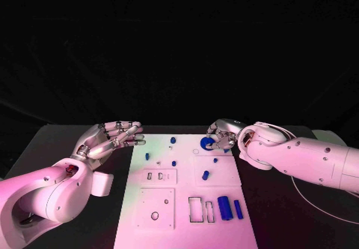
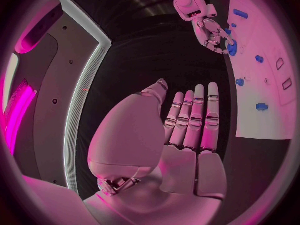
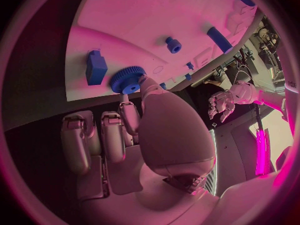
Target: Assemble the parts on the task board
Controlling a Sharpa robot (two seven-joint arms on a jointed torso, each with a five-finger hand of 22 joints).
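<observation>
Two white arms reach over the black tabletop (image 1: pixel 45 140), flanking the white task board (image 1: pixel 187 218). Left of the board's far corner, the left hand (image 1: pixel 112 136) hovers with fingers extended and apart, holding nothing. At the board's far right edge the right hand (image 1: pixel 222 136) has its fingers curled onto a blue gear (image 3: pixel 128 80), pinching it just above the white surface, beside a blue block (image 3: pixel 96 67). Two blue cylinders (image 1: pixel 223 204) lie near the board's near right corner beside rectangular slots, and small blue pegs (image 1: pixel 173 140) are dotted across its far half.
</observation>
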